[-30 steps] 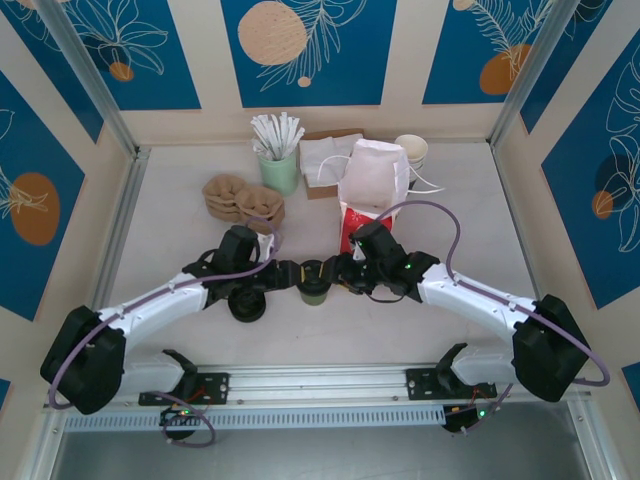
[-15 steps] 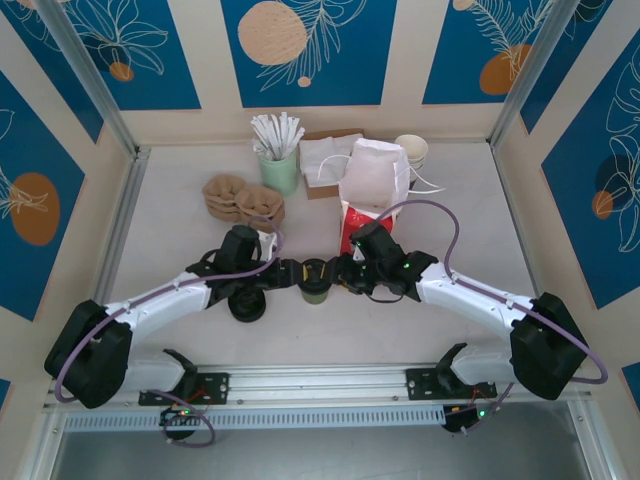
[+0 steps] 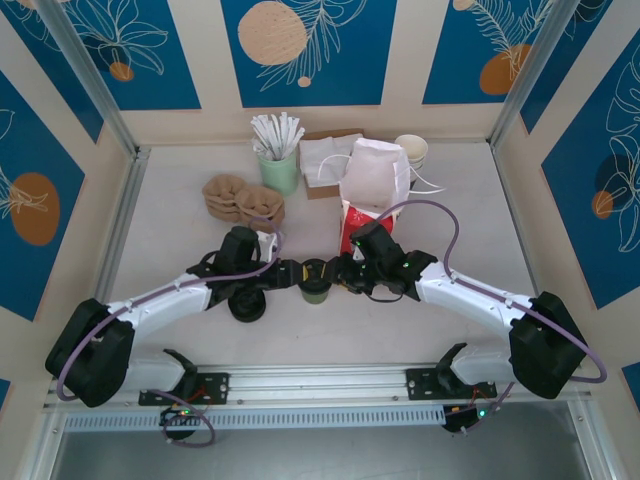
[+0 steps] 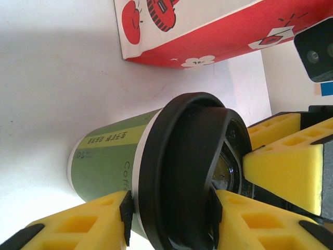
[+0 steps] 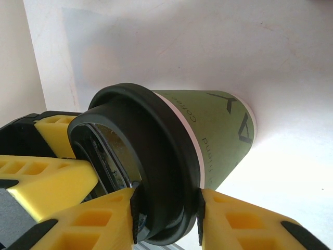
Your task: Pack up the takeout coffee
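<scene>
The takeout coffee (image 3: 314, 281) stands upright just in front of the red-and-white paper bag (image 3: 375, 180). The left gripper (image 3: 293, 273) and the right gripper (image 3: 338, 272) clamp its black lid from opposite sides. Pulp cup carriers (image 3: 243, 198) and a stirrer pot (image 3: 278, 165) sit left of the bag.

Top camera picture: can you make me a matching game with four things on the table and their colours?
Things:
1. coffee
2. bag
3. stick cup
4. carriers

Colours:
A. brown
B. olive green with a black lid
C. red and white
D. pale green, holding white sticks

Pairs: 1-B, 2-C, 3-D, 4-A
</scene>
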`<state>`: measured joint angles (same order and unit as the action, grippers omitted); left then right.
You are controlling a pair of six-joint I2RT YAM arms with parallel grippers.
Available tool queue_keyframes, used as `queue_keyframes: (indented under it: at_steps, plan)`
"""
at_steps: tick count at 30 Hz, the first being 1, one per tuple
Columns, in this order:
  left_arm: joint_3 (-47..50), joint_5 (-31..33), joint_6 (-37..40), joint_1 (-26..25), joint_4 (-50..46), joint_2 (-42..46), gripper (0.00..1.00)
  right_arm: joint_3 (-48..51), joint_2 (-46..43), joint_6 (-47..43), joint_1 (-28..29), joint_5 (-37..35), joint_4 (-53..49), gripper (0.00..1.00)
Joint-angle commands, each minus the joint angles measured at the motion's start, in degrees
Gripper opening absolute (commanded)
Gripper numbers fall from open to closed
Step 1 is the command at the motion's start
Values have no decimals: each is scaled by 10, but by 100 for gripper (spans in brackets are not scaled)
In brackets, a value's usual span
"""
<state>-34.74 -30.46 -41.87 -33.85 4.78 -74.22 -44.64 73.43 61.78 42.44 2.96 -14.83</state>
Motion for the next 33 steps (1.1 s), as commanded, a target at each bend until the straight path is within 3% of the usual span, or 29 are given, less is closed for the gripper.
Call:
queue_keyframes:
  at_steps: [1, 20, 33]
  plan:
    - [38, 28, 6, 2, -64, -30, 43, 13, 17, 14, 3, -12, -28, 35]
    - [77, 25, -5, 2, -41, -14, 42, 48, 10, 22, 6, -15, -19, 33]
    - [-6, 32, 7, -3, -127, 51, 50, -30, -3, -11, 20, -9, -42, 40]
